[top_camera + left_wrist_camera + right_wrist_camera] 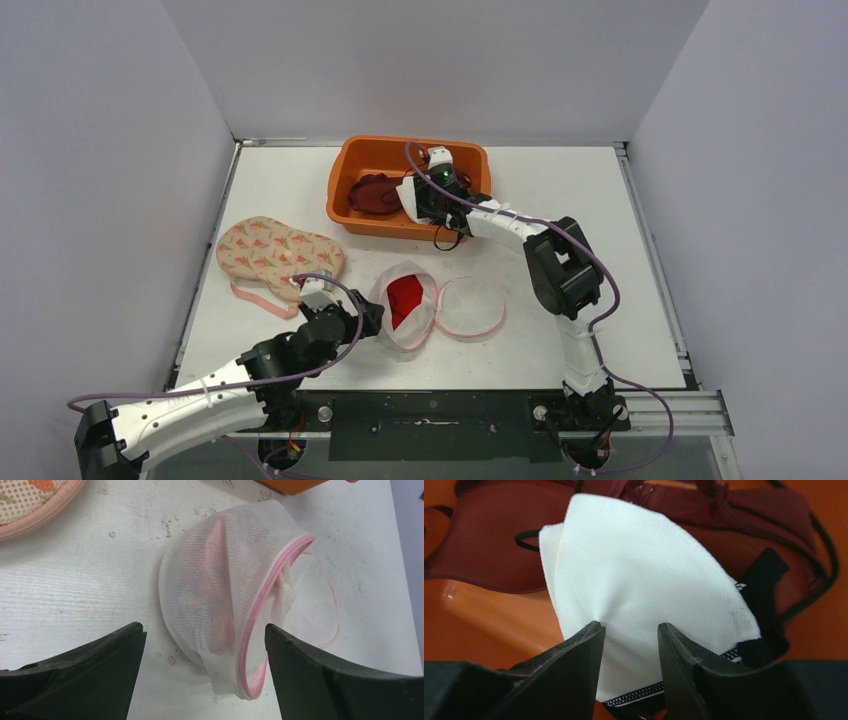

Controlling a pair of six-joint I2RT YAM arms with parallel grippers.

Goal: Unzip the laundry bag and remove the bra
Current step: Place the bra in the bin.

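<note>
The left fingers (100, 665) are spread wide just above the bench (75, 580); the laundry bag (215, 590) lies between them and a bit ahead, its pink zip open. The right fingers (574, 665) are partly apart over the orange tub (484, 620); the white bra (639, 580) sits between their tips, on a dark red bra (489, 555); I cannot tell if they pinch it.
</note>
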